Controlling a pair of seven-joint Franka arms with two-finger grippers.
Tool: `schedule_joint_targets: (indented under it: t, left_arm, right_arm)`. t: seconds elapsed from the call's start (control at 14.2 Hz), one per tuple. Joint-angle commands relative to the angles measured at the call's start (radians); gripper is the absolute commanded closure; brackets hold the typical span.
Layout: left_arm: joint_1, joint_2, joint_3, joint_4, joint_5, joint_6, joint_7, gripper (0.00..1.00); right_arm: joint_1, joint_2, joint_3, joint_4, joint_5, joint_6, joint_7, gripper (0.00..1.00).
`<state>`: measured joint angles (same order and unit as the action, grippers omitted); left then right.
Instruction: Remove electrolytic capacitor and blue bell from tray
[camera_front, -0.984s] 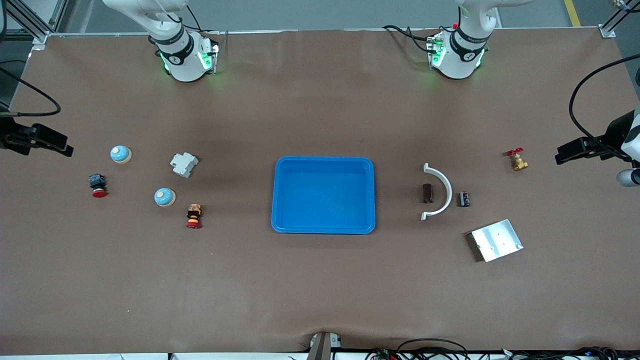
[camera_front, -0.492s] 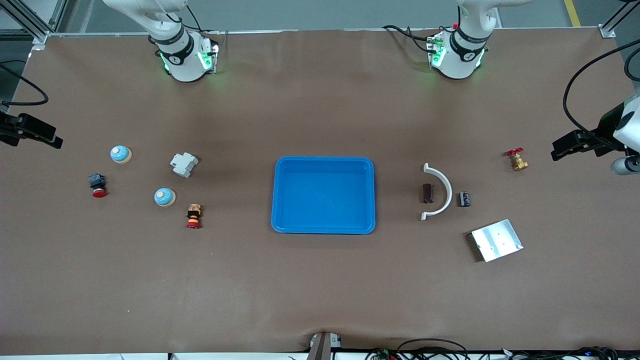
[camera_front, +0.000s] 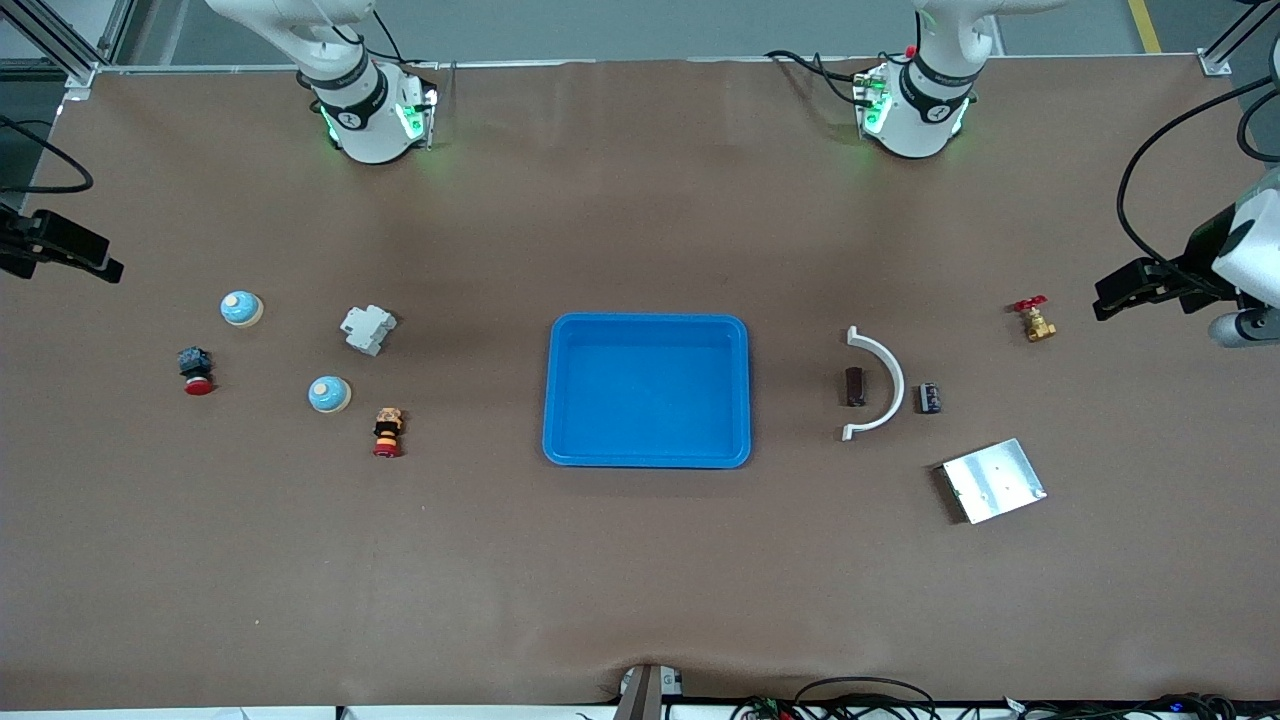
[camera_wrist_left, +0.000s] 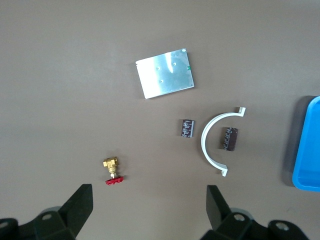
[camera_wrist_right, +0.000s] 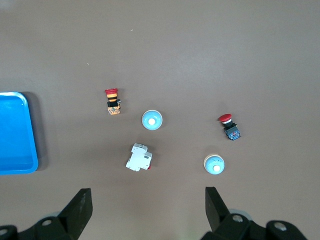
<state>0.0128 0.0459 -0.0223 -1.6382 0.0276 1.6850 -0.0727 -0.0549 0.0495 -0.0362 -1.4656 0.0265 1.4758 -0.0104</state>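
Two blue dome bells (camera_front: 241, 308) (camera_front: 329, 394) sit toward the right arm's end of the table; the right wrist view shows them too (camera_wrist_right: 152, 120) (camera_wrist_right: 214, 164). Two small dark capacitors (camera_front: 855, 386) (camera_front: 931, 398) lie on either side of a white curved piece (camera_front: 880, 385); the left wrist view shows them too (camera_wrist_left: 230, 138) (camera_wrist_left: 187, 128). The blue tray (camera_front: 560, 390) is mid-table with nothing in it. My left gripper (camera_front: 1125, 290) hangs open and empty over the table edge past the brass valve (camera_front: 1033, 320). My right gripper (camera_front: 75, 255) hangs open and empty over the table edge past the bells.
A white circuit breaker (camera_front: 367, 328), a red push button (camera_front: 195, 370) and a red-and-orange button (camera_front: 388, 431) lie around the bells. A metal plate (camera_front: 993, 480) lies nearer the front camera than the capacitors. Cables trail along the table's front edge.
Both grippers have shifted a little toward the base side of the table, the left one also slightly inward. Nothing on the table has moved.
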Motion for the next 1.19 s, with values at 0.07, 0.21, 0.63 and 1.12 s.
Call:
schedule_joint_targets:
  t: [0.07,0.21,0.63,1.12]
  left_arm:
    - [-0.016,-0.029,0.021,-0.022,-0.018,0.015,0.002,0.0]
    - [-0.016,-0.035,0.019,-0.008,-0.023,0.018,0.004,0.0]
    - [-0.013,-0.09,0.019,0.003,-0.023,-0.048,0.014,0.0]
    - [-0.011,-0.09,0.015,0.032,-0.055,-0.18,0.007,0.0]
  right_arm:
    - [-0.013,-0.059,0.015,-0.048,-0.003,0.001,0.007,0.0]
    - [-0.013,-0.08,0.015,-0.067,-0.003,0.001,0.007,0.0]
    - [-0.013,-0.097,0.015,-0.084,-0.003,0.001,0.007,0.0]
    - [-0.013,-0.119,0.016,-0.116,-0.003,0.015,0.007,0.0]
